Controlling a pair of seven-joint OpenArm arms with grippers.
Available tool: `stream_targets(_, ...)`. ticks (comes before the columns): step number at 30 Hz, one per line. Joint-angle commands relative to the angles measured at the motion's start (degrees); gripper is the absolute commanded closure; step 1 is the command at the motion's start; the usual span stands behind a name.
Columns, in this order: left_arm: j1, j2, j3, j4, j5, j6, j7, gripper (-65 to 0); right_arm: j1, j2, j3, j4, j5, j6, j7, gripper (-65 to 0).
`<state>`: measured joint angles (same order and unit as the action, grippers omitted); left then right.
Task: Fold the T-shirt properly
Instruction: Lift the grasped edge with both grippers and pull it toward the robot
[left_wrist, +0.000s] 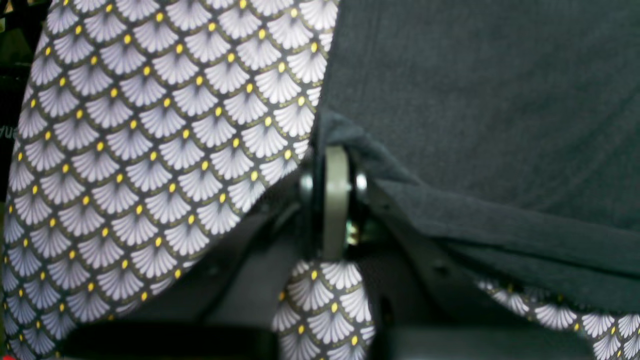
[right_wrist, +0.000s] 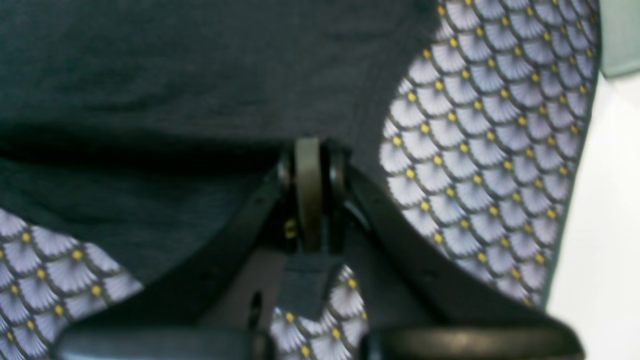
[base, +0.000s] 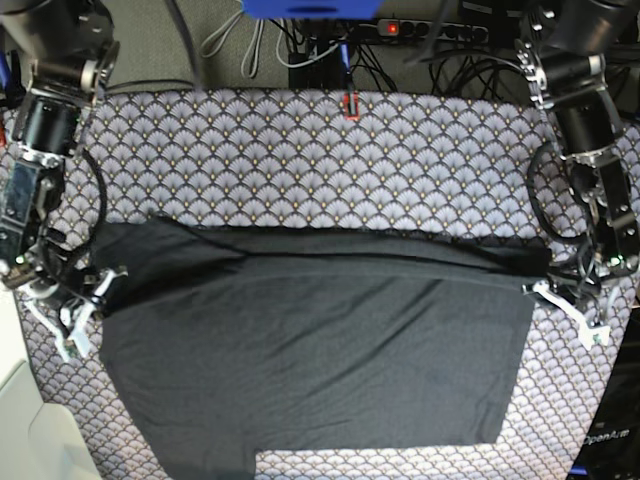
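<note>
One T-shirt (base: 320, 350), dark charcoal, is lying spread across one scallop-print tablecloth (base: 320, 160), with two robot arms working its upper fold from opposite sides. The shirt is filling the lower half of the base view, its folded top edge running from 9 o'clock to 3 o'clock and its hem trailing off toward 6 o'clock.

The left gripper (base: 545, 283), at 3 o'clock in the base view, is hanging from an arm that is reaching down from the 1 o'clock corner; in the left wrist view its jaws are pressed together on a pinch of the shirt's edge (left_wrist: 345, 140), the cloth draping away toward 4 o'clock.

The right gripper (base: 95, 283), at 9 o'clock, is hanging from an arm that is descending from the 11 o'clock corner. In the right wrist view its jaws are likewise clamped together where the dark fabric (right_wrist: 200, 75) is meeting them, with a small tab of it poking out below at 6 o'clock.

One red-lit power strip (base: 400, 27) is sitting beyond the table at 12 o'clock.
</note>
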<state>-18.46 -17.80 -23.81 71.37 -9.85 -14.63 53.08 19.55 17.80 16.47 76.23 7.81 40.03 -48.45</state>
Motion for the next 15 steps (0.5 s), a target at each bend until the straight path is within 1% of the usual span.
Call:
stream_targets(1, -1.5, -0.8, -0.1, 0.9, -0.2, 0.1, -0.9, -1.0, 1.4, 0.7, 0.3, 0.9, 0.2, 0.0, 1.2, -0.4)
stream_targets(2, -1.5, -0.8, -0.1, 0.9, -0.2, 0.1, -0.7, -1.4, 1.4, 0.7, 0.3, 0.9, 0.2, 0.0, 1.1, -0.6)
stream_targets(4, -1.5, -0.8, -0.1, 0.8, -0.2, 0.1, -0.7, -5.1, 1.4, 0.6, 0.3, 0.9, 0.2, 0.0, 1.2, -0.7)
stream_targets(7, -1.3, -1.0, -0.1, 0.8, -0.2, 0.1, -0.6, -16.5, 1.4, 0.7, 0.1, 0.9, 0.2, 0.0, 0.8, -1.3)
stream_targets(8, -1.3, -1.0, -0.1, 0.8, -0.2, 0.1, -0.8, -20.0, 1.4, 0.8, -0.2, 0.9, 0.2, 0.0, 0.8, -2.8)
stream_targets(10, -1.3, -1.1, -0.3, 0.8, -0.6, 0.0, -1.3, -24.8, 1.4, 1.1, -1.4, 0.9, 0.2, 0.0, 0.8, -8.2)
stream_targets(11, -1.4, -1.1, -0.3, 0.8, -0.6, 0.0, -1.3, -26.7, 1.4, 1.5, -2.3, 0.9, 0.2, 0.0, 0.8, -12.2)
stream_targets(13, -1.5, -1.1, -0.3, 0.8, -0.7, -0.1, -1.3, -29.2, 1.4, 1.8, -3.6, 0.9, 0.2, 0.0, 0.9, -21.0)
stream_targets(15, -1.5, -1.0, -0.3, 1.5, -0.7, -0.2, -1.3, -30.5, 1.4, 1.7, -3.4, 0.9, 0.2, 0.0, 1.3, -27.7)
